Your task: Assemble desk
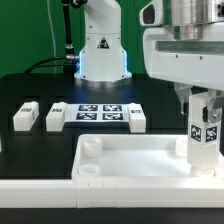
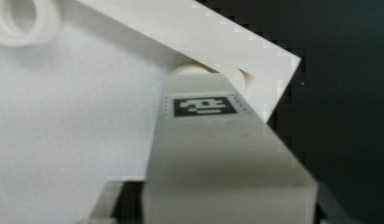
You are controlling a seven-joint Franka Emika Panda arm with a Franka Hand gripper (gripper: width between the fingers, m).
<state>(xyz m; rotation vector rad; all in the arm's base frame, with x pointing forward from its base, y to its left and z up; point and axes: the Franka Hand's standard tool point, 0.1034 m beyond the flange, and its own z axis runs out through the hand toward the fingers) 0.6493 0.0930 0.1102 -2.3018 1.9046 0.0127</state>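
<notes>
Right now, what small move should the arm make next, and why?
Probably turn the leg to screw it into the top's corner. The gripper holds the leg upright right at that corner, and I cannot tell whether it is tight yet.

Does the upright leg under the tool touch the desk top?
Yes. In the exterior view the leg ends low inside the desk top, its foot blurred; the wrist view shows its end at the corner.

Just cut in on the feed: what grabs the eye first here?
The pincer grips a white leg upright at the desk top's corner on the exterior view's right. Three more legs lie loose on the black table, flanking the marker board.
</notes>
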